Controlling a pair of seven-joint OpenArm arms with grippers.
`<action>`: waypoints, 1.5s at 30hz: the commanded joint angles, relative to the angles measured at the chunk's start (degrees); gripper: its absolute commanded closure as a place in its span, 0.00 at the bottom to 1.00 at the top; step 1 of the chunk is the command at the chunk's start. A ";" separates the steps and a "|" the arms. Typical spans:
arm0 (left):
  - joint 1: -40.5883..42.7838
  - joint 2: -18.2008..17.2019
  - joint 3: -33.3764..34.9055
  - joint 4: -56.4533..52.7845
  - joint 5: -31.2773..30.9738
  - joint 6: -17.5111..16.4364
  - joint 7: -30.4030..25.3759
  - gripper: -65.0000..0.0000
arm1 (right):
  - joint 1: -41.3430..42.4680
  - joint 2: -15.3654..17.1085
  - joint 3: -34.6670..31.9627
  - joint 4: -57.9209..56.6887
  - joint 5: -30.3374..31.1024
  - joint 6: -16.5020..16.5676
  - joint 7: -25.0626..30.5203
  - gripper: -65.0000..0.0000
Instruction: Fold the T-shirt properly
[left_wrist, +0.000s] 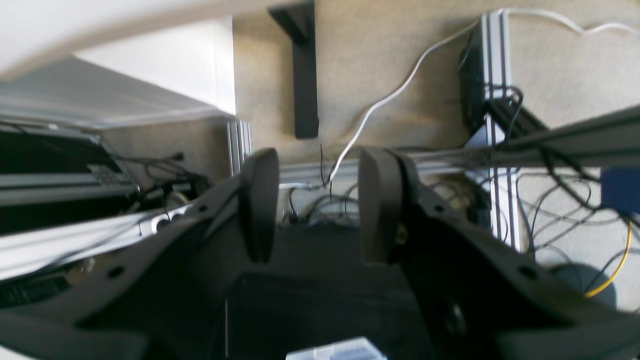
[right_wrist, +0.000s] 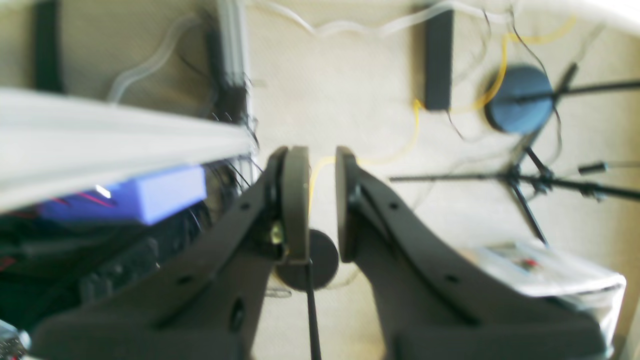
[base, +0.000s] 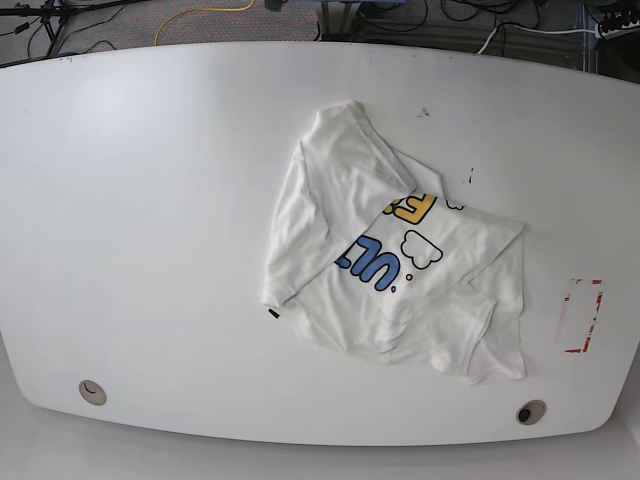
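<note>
The T-shirt (base: 395, 250) lies crumpled on the white bench (base: 150, 220), right of centre in the base view, its long axis running from far-left to near-right; neither arm shows in that view, so the left arm, on that side, is judged nearer. Both wrist views look down at floor and cables, away from the cloth; the left gripper (left_wrist: 320, 205) has its jaws parted and empty; the right gripper (right_wrist: 316, 202) has its jaws narrowly apart, gripping nothing.
</note>
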 joint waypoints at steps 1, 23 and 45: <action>1.49 -0.03 -0.52 2.41 -0.62 0.40 -1.02 0.63 | -1.01 0.06 0.46 2.46 0.40 -0.28 1.24 0.87; -0.90 -0.21 -3.07 10.78 -9.16 -0.49 -1.60 0.63 | 7.44 0.44 0.53 4.66 0.64 -0.25 1.10 0.87; -9.24 -0.28 -5.04 10.28 -13.35 -2.20 -1.72 0.64 | 18.29 0.86 -0.59 3.89 0.84 -0.51 0.76 0.88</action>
